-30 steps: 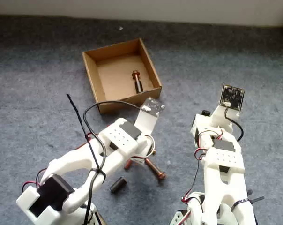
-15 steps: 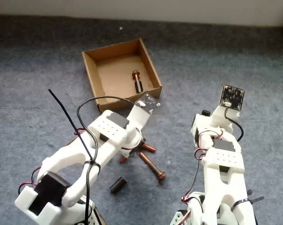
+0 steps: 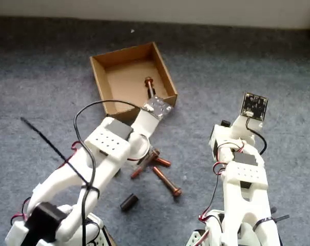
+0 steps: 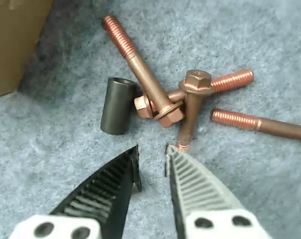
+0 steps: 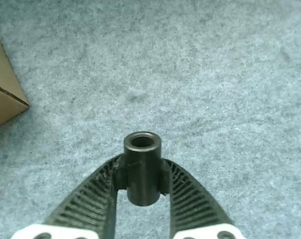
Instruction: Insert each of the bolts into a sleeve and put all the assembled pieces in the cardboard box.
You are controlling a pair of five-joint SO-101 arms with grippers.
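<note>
Several copper bolts [image 4: 190, 94] lie crossed in a heap on the grey carpet, with a black sleeve [image 4: 118, 105] lying against them. My left gripper [image 4: 151, 157] hovers just short of the heap, open by a narrow gap with nothing between its fingers. From above, the heap of bolts [image 3: 162, 171] sits beside the left arm [image 3: 111, 146], and another loose sleeve [image 3: 128, 202] lies nearer the front. My right gripper [image 5: 142, 174] is shut on an upright black sleeve [image 5: 142, 167] above bare carpet. The cardboard box [image 3: 101, 82] holds one bolt-and-sleeve piece [image 3: 150, 89].
The box corner [image 4: 11, 40] is close to the bolt heap, and its edge [image 5: 3, 94] lies off to one side of the right gripper. The right arm [image 3: 242, 174] stands at the right of the carpet. A black cable [image 3: 42, 136] trails from the left arm.
The left arm has swung up and towards the box, uncovering the bolt heap. The right arm has kept still with its sleeve.
</note>
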